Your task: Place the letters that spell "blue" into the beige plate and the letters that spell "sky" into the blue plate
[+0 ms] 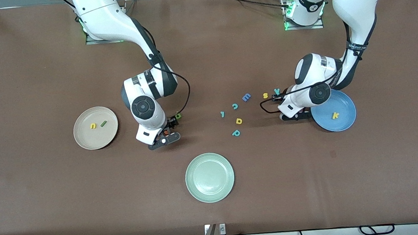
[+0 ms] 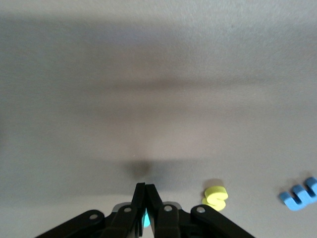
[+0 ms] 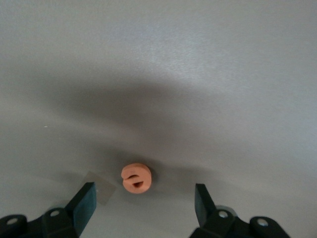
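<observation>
**Letter sorting: both arms down at the bench**

While the middle of the bench (image 1: 49, 192) is busy, there's loads of bare brown surface around the pale green plate (image 1: 209, 177) and along every edge, so room to move isn't a problem.

Left end effector (image 2: 144, 201) sits low on the bench just beside the blue plate (image 1: 341, 121), fingers pressed together on nothing, with a sliver of the teal y showing past them. The teal y (image 1: 277, 91) and yellow s (image 1: 265, 95) sit right by it in the front view. Yellow k (image 1: 335, 115) is already in the blue plate.

Right end effector (image 3: 143, 201) is spread wide, fingers either side of the orange e (image 3: 136, 177) without touching it, low over the bench between the beige plate (image 1: 82, 138) and the green one. The green b (image 1: 178, 116) lies just beside it.

Beige plate holds the yellow u (image 1: 92, 125) and the green stick l (image 1: 103, 123), side by side.

Leftovers in the middle: blue E (image 1: 246, 97), teal c (image 1: 235, 106), teal l (image 1: 222, 114), a yellow letter (image 1: 239, 121), teal p (image 1: 236, 133).
</observation>
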